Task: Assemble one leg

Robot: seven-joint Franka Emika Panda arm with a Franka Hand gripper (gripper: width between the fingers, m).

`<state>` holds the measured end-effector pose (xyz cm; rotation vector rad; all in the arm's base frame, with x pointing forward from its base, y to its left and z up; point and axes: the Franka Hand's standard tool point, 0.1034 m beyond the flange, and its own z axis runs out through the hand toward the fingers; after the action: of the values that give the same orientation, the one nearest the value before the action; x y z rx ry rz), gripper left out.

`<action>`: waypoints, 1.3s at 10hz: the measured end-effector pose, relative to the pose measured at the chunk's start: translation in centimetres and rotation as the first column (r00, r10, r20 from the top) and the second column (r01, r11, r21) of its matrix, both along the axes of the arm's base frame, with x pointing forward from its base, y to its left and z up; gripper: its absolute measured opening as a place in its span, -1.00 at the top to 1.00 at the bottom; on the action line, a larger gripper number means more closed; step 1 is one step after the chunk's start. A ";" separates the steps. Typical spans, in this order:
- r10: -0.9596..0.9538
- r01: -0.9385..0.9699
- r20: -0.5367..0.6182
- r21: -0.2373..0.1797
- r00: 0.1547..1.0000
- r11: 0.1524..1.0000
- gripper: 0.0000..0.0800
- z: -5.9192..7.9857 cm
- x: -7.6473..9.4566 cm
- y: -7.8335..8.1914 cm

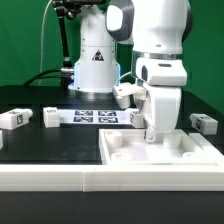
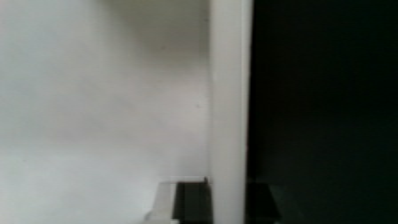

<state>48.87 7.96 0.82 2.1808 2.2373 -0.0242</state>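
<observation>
The wide white tray-like panel point(image 1: 120, 152) lies at the front of the black table. My gripper point(image 1: 150, 134) points straight down at its back rim. In the wrist view my gripper point(image 2: 228, 206) straddles that rim point(image 2: 230, 90). One dark finger point(image 2: 192, 205) is on the panel's inner side and the other is on the black table side, both pressed against the rim. Small white tagged legs lie loose on the table: two at the exterior view's left point(image 1: 12, 118) point(image 1: 50, 116) and one at its right point(image 1: 203, 122). None of them is held.
The marker board point(image 1: 95, 115) lies flat behind the panel. Another tagged white piece point(image 1: 126, 93) sits behind the gripper, close to the arm's base point(image 1: 97, 65). The arm's body stands over the panel's back right part.
</observation>
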 end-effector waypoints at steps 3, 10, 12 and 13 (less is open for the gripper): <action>0.000 0.000 -0.006 -0.002 1.000 1.000 0.28 0.0 0.0 0.0; -0.001 0.001 -0.006 -0.002 1.000 1.000 -0.62 0.0 0.0 -0.1; -0.040 0.040 0.016 -0.005 0.999 0.999 -0.62 1.5 0.2 0.5; -0.076 0.076 0.029 -0.010 0.997 0.997 -0.62 2.9 0.2 1.0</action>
<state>49.05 8.98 3.74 2.2447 2.1334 -0.0061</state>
